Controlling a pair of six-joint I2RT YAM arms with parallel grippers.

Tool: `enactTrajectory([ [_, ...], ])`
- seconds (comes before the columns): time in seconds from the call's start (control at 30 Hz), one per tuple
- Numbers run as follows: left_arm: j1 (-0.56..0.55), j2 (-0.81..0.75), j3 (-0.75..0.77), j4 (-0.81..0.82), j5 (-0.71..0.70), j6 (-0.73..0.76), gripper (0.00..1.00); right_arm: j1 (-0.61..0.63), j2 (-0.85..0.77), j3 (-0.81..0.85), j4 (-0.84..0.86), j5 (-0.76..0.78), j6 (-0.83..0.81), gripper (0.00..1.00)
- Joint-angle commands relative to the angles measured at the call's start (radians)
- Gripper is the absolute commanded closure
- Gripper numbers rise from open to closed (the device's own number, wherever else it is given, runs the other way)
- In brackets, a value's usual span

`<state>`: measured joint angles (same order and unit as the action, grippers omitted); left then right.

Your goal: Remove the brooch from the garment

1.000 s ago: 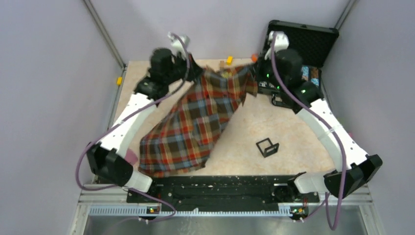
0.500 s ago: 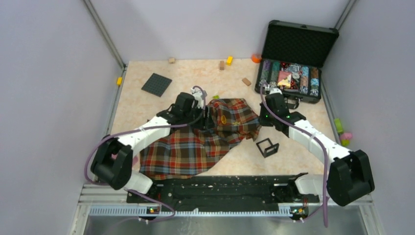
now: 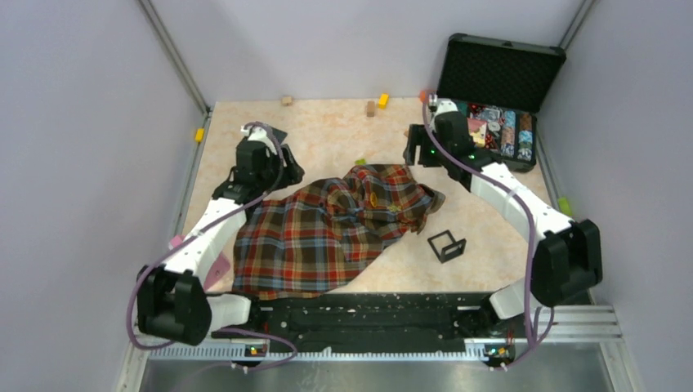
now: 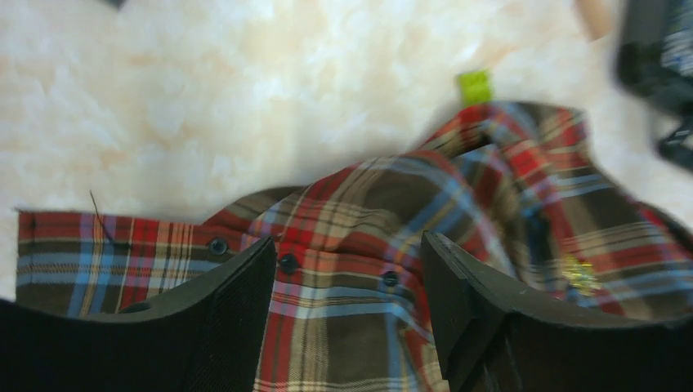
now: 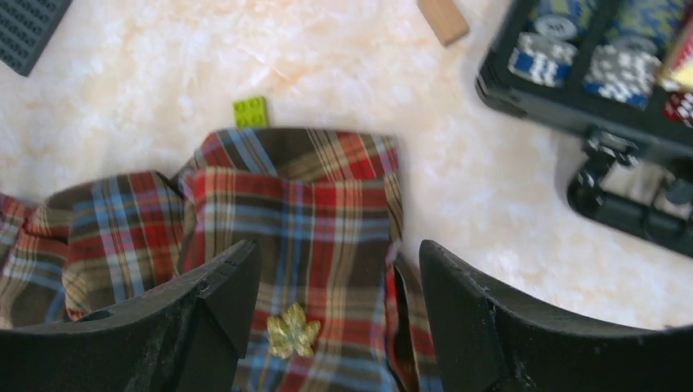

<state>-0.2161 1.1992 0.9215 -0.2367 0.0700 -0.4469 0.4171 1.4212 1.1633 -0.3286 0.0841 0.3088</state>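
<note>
The garment (image 3: 319,237) is a plaid shirt lying crumpled on the table, its upper end bunched and folded over. The brooch (image 3: 373,198) pinned to that folded part looks gold and leaf-shaped. In the right wrist view the brooch (image 5: 292,331) sits low between the fingers, on the garment (image 5: 310,204). My right gripper (image 5: 339,253) is open, above and behind it, holding nothing. My left gripper (image 4: 347,249) is open over the button placket of the garment (image 4: 351,327), with the brooch (image 4: 580,273) off to its right. From above, the left gripper (image 3: 282,175) and right gripper (image 3: 415,153) flank the shirt's far end.
An open black case (image 3: 498,122) of poker chips stands back right, close to the right arm. A small black square frame (image 3: 446,245) sits right of the shirt. A green brick (image 5: 250,111), a wooden block (image 5: 442,18) and a dark baseplate (image 5: 24,28) lie beyond the shirt.
Both arms brought the lifted shirt down onto the table, let go of it and drew back toward the far side. Both grippers went from shut to open.
</note>
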Motion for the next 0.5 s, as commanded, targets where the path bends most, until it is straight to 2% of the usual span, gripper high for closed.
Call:
enactTrajectory([
  [0.0,0.009,0.12,-0.052,-0.02,-0.061,-0.022,0.3,0.037,0.169,0.153,-0.018,-0.058,-0.036,0.28],
  [0.17,0.017,0.196,-0.081,0.056,0.174,0.0,0.28,0.103,0.33,0.251,-0.026,-0.158,-0.044,0.28],
  [0.33,0.044,0.301,-0.068,0.12,0.293,-0.029,0.27,0.127,0.436,0.282,0.028,-0.264,-0.002,0.3],
  [0.4,0.067,0.337,-0.071,0.163,0.345,-0.049,0.3,0.137,0.481,0.305,0.034,-0.282,0.009,0.31],
  [0.47,0.081,0.372,-0.066,0.174,0.359,-0.058,0.38,0.143,0.534,0.331,0.036,-0.282,0.02,0.34],
])
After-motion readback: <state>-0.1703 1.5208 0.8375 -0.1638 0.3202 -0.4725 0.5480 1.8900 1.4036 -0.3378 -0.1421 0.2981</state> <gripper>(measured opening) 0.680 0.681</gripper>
